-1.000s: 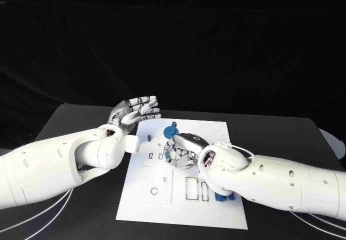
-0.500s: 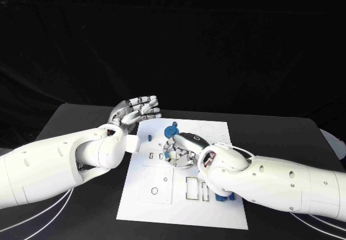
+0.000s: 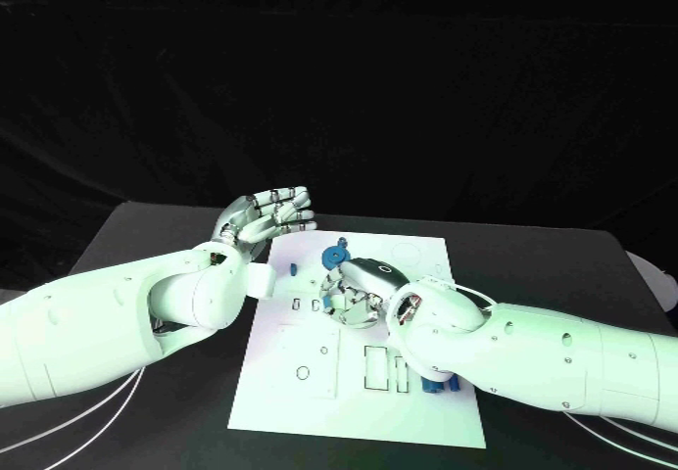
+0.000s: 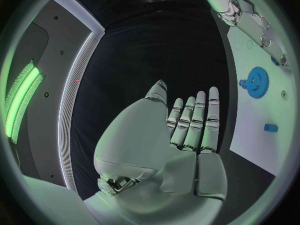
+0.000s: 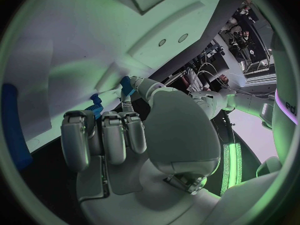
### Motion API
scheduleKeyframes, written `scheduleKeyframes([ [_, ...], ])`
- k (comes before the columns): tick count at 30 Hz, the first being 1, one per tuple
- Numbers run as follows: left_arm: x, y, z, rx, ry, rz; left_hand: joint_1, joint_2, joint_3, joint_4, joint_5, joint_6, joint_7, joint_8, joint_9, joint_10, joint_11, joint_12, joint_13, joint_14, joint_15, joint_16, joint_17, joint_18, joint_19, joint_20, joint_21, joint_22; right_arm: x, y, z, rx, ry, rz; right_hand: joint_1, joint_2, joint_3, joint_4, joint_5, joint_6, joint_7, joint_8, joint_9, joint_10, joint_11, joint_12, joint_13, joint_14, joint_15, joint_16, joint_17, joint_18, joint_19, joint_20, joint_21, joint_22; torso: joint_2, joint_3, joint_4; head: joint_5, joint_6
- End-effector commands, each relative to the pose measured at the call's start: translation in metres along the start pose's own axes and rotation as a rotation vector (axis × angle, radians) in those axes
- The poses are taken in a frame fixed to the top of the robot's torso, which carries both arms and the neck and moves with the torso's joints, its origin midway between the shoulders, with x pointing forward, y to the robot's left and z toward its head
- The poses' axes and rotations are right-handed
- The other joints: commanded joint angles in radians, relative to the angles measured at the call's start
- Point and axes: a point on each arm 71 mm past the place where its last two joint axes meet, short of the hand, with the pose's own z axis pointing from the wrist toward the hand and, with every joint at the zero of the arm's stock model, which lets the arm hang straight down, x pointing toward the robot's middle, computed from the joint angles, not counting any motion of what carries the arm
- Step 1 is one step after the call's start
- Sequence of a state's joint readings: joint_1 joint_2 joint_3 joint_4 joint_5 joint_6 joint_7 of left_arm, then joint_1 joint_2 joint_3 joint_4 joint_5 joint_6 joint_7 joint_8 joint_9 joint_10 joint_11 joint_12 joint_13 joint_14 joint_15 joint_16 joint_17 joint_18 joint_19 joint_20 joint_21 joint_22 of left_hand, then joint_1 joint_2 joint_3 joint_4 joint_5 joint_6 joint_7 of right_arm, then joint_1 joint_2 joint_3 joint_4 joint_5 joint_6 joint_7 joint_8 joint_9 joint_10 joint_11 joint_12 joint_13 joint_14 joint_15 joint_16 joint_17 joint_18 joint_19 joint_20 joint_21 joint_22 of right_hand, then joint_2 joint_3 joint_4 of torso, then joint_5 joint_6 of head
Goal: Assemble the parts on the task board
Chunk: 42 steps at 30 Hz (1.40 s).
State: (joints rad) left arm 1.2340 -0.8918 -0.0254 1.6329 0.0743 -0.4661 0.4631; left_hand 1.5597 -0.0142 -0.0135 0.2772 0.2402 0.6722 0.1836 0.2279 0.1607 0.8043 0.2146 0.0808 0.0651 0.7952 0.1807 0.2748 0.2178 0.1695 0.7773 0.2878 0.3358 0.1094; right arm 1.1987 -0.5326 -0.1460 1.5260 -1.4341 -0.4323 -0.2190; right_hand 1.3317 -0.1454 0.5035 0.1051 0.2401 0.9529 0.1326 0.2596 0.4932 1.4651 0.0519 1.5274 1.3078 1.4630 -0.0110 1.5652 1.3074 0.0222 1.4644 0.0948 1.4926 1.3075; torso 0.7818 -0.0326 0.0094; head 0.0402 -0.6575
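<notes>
The right hand point(image 3: 357, 286) and its thick white forearm lie across the middle of the task board point(image 3: 290, 392), blocking approach from the right; a blue gear point(image 3: 333, 258) stands just beyond its fingers, and blue parts point(image 3: 437, 387) sit at the forearm's near edge; the left hand point(image 3: 263, 218) hangs raised, fingers apart, above the board's far left corner; the board's near left portion lies bare, as does the dark surface point(image 3: 565, 259) at far right.
</notes>
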Motion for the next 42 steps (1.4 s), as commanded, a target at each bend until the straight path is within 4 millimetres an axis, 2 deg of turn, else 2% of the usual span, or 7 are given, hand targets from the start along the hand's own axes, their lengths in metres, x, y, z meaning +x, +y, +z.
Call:
scheduleKeyframes([
  [1,0.0021,-0.001,0.0001,0.006,0.013,-0.007,0.011,0.0,0.004,-0.002,-0.001,0.003,0.057,-0.002,0.001,0.006,0.0,-0.004,0.0,0.0,0.003,-0.006,0.001,0.008,-0.004,0.0,-0.005,-0.001,0.0034,0.0001,0.0007,0.0,0.027,-0.016,-0.009,0.005,-0.002,0.006,-0.005,0.005,-0.005,0.016,0.045,0.061,-0.004,-0.001,0.21,0.108,-0.007,0.006,0.263,0.002,0.046,-0.005,-0.001,0.184,0.0,-0.0001,0.0007,0.0,-0.002],
  [13,0.0018,-0.001,0.0,0.005,0.014,-0.008,0.011,0.0,0.004,-0.002,-0.001,0.003,0.057,-0.002,0.001,0.006,0.0,-0.004,0.0,0.0,0.003,-0.006,0.001,0.008,-0.004,0.0,-0.005,-0.001,0.0047,-0.0021,0.003,0.011,0.03,-0.021,-0.011,0.004,-0.003,0.007,-0.008,0.003,-0.005,0.015,0.045,0.059,-0.003,-0.003,0.208,0.108,-0.007,0.006,0.263,0.003,0.045,-0.005,-0.003,0.182,0.001,0.0002,-0.0003,0.001,-0.002],
  [35,0.001,-0.001,-0.0001,0.004,0.012,-0.007,0.011,0.0,0.004,-0.002,-0.001,0.003,0.057,-0.002,0.001,0.006,0.0,-0.004,0.0,0.0,0.003,-0.006,0.001,0.008,-0.004,0.0,-0.005,-0.001,0.0059,-0.0036,0.003,0.018,0.048,-0.032,-0.027,-0.014,-0.008,0.012,-0.016,-0.02,0.004,0.002,0.039,0.05,0.004,-0.011,0.199,0.108,-0.001,0.006,0.263,0.005,0.04,-0.002,-0.01,0.177,0.0,0.0002,-0.0001,0.001,-0.005],
  [42,0.0008,-0.001,-0.0002,0.004,0.012,-0.007,0.011,0.0,0.004,-0.002,-0.001,0.003,0.057,-0.002,0.001,0.006,0.0,-0.004,0.0,0.0,0.003,-0.006,0.001,0.008,-0.004,0.0,-0.005,-0.001,0.0053,-0.0033,0.0033,0.016,0.039,-0.031,-0.039,-0.028,-0.01,0.018,-0.024,-0.055,0.019,-0.023,0.028,0.043,0.017,-0.017,0.193,0.108,0.009,0.006,0.263,0.005,0.037,0.006,-0.014,0.174,0.0,0.0,0.0,0.001,-0.007],
])
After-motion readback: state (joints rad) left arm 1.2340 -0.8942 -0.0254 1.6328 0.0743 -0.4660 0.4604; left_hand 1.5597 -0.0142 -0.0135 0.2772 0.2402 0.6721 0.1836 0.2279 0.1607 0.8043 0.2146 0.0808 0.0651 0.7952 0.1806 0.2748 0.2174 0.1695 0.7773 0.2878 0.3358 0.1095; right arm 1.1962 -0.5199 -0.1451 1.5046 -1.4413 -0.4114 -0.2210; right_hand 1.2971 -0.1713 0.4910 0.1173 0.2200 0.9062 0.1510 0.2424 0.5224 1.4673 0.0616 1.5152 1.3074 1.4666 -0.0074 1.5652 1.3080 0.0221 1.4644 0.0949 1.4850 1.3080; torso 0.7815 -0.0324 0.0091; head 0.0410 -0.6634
